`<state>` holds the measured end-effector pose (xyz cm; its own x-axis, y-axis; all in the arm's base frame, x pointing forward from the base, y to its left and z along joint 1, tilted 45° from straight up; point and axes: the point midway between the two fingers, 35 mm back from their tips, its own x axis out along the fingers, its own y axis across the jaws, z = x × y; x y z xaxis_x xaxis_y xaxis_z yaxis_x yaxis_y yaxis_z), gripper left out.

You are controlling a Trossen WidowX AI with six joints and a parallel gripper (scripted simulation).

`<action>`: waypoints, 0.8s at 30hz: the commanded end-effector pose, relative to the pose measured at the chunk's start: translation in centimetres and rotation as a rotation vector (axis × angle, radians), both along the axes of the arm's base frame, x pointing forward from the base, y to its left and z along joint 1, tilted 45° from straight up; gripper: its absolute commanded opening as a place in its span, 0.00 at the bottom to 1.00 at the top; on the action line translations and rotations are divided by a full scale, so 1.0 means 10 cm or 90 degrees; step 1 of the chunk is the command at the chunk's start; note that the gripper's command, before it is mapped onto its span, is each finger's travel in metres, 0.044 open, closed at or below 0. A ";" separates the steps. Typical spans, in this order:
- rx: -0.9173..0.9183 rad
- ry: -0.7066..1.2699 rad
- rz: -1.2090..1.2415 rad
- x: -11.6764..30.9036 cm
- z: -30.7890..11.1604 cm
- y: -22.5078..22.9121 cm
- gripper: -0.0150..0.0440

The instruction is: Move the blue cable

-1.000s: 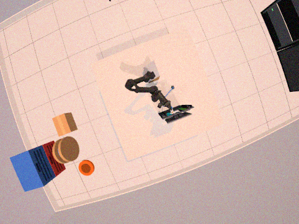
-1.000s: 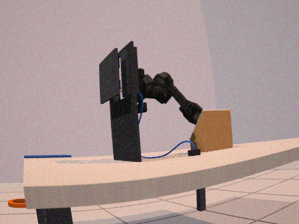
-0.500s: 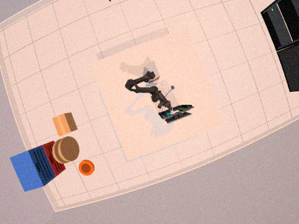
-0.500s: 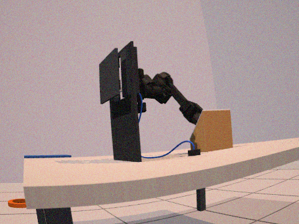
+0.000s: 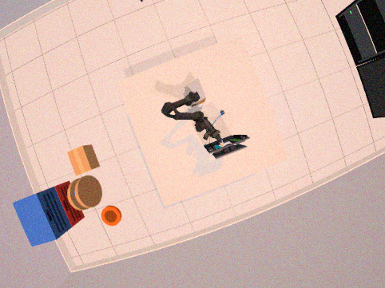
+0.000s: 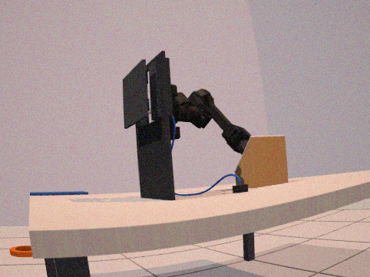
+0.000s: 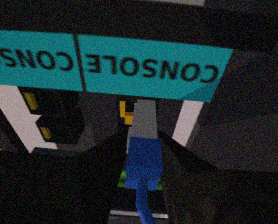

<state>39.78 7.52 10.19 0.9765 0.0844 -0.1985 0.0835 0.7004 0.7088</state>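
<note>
"Gripping what?"

"The gripper [image 5: 220, 140] [image 7: 142, 135] pinches the blue plug [image 7: 144, 162], below the teal CONSOLE label [image 7: 155, 70] in the wrist view."

"Its long axis?"

"Nose toward the label's lower edge; whether it's seated, I can't tell."

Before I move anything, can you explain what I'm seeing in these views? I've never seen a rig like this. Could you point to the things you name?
The machine is one dark jointed arm [image 5: 168, 108] [image 6: 222, 118]. One picture looks down from high above, one looks across the table [image 5: 152, 171] [image 6: 115, 226] from the side, and one comes from the arm's wrist. On the table stand a dark rack [image 6: 155, 165], a tan box-like block [image 6: 265, 161] and a small black block [image 5: 222, 112] [image 6: 240, 189] where a blue cable [image 5: 216, 120] [image 6: 203, 192] [image 7: 143, 202] ends. The gripper [image 7: 142, 135] is shut on the cable's blue plug [image 7: 144, 162], near a CONSOLE label [image 7: 155, 70].
</note>
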 end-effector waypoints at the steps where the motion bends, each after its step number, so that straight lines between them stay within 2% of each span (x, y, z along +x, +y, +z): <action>1: -0.002 -0.004 0.006 0.02 0.02 0.01 0.25; 24: -0.002 -0.005 0.006 0.07 0.02 0.01 0.25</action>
